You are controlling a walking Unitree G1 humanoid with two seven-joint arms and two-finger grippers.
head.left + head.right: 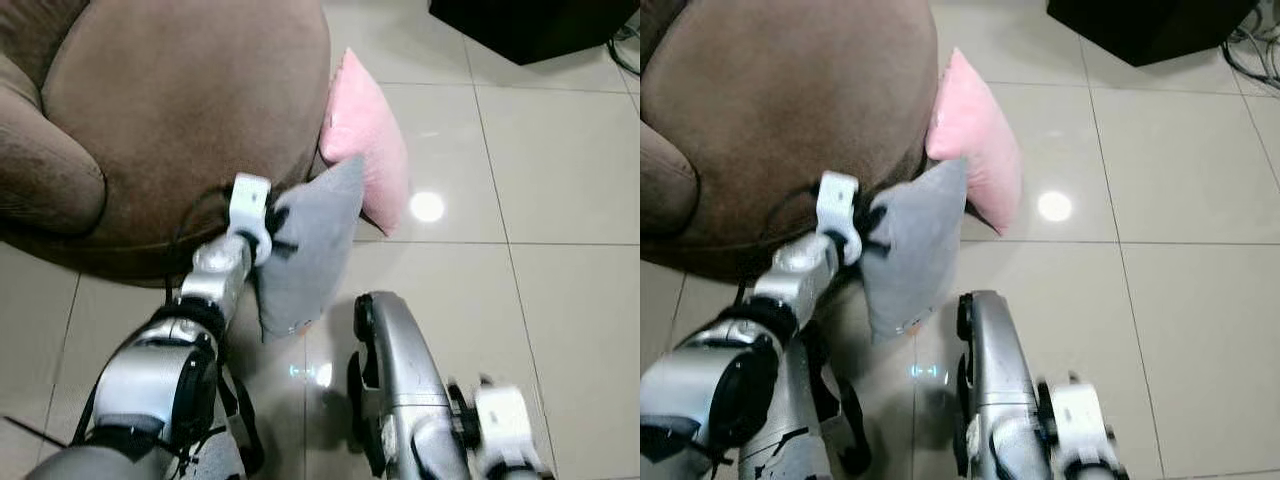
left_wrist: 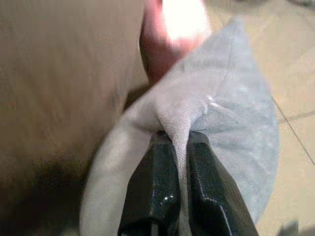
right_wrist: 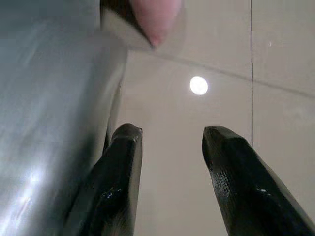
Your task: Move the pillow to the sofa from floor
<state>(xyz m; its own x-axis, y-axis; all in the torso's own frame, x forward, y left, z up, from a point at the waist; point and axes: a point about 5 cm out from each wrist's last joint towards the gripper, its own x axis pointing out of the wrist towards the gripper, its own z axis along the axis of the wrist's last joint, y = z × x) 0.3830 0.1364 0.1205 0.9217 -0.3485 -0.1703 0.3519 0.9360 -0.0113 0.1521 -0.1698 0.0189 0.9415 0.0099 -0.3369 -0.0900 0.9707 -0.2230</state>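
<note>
Down at the front, the right gripper (image 3: pixel 170 147) is hanging over bare floor with its two black fingers parted and nothing between them, the silver forearm moving. Just ahead, the left gripper (image 2: pixel 179 140) is pinching a fold of the grey pillow (image 1: pixel 305 250), fingers closed narrow on the fabric at its edge. The pillow is dangling off the floor, right at the front edge of the brown sofa (image 1: pixel 170 110), and it is drooping and creasing around the pinch, so I am judging it light, soft and floppy. A grip on a seam or corner like this looks sound, though the plush cover could be slipping if swung hard. Beside it, a pink pillow (image 1: pixel 370 140) is leaning against the sofa's side, standing on the floor. The floor (image 1: pixel 560 180) is glossy beige tile catching a lamp's reflection, and a dark piece of furniture (image 1: pixel 530 25) is sitting at the far corner
</note>
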